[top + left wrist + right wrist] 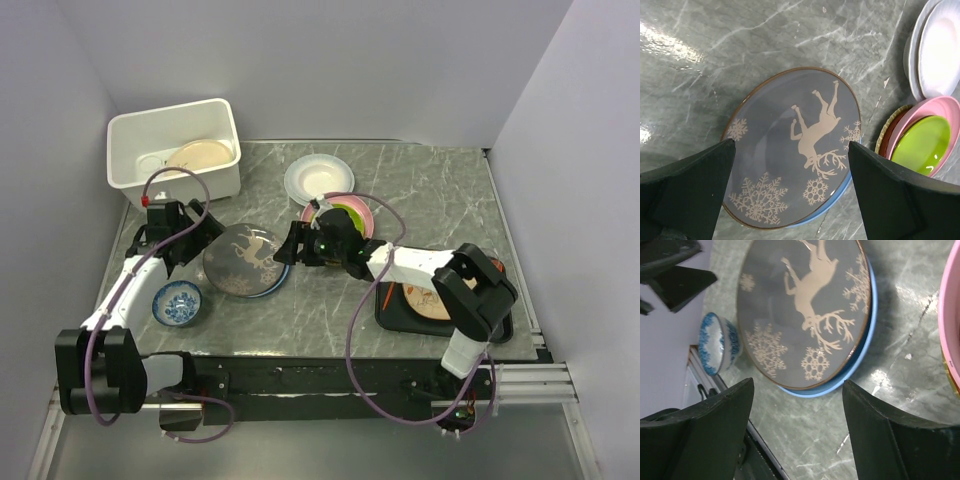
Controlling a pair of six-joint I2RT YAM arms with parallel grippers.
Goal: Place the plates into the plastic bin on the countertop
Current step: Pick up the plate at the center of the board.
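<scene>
Nearest my bases: a little blue-and-white bowl [178, 302] on the left, and a black tray [395, 322] with an orange-brown plate [430, 300] on the right. Mid-counter, the grey reindeer plate [243, 258] sits on a light blue plate [805, 393]. My left gripper [208, 226] and right gripper [287, 246] flank it, fingers spread, gripping nothing. Further back there's a green plate [345, 212] in a pink plate [365, 215], then a white plate [318, 178]. The plastic bin [130, 140] sits far left on the countertop [440, 200], with a cream plate [200, 155] inside.
</scene>
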